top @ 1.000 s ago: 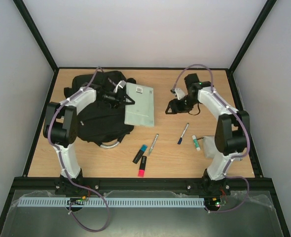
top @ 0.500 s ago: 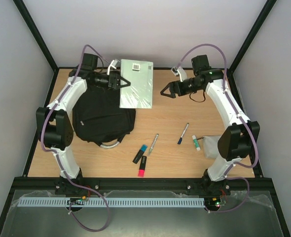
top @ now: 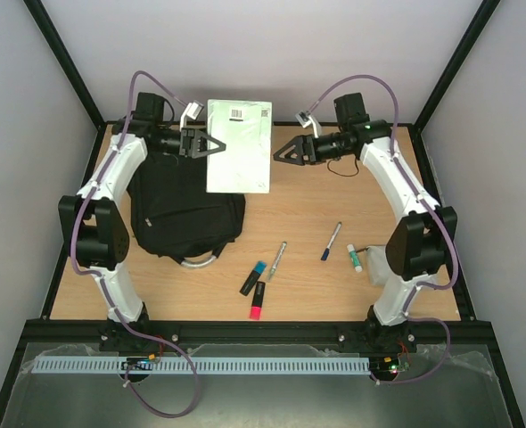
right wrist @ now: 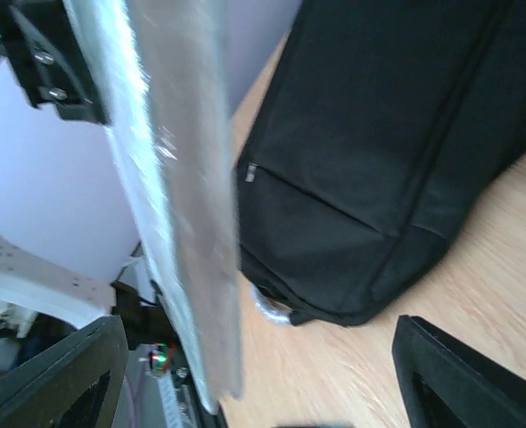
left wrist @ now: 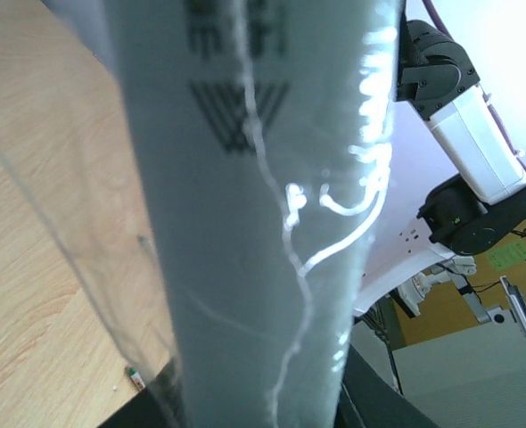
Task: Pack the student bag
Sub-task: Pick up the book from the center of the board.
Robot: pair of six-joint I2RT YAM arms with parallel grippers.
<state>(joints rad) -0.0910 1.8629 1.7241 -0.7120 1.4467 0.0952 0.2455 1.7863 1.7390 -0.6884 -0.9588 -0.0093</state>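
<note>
Left gripper (top: 209, 144) clamps a pale wrapped pad (top: 241, 147), seemingly above the student bag (top: 183, 209); right gripper (top: 279, 156) gapes nearby.

1. Flat pale-grey pad in clear plastic wrap (left wrist: 263, 223): fills my left wrist view, cut off top and bottom; its dark print is blurred and I cannot read it.
2. Left pincer (top: 211, 144): fingers hidden behind that pad in the same view.
3. Large black fabric backpack (right wrist: 397, 152): cut by my right wrist view's top and right edges.
4. Barcode label (top: 238, 113): too small to read from above.
</note>
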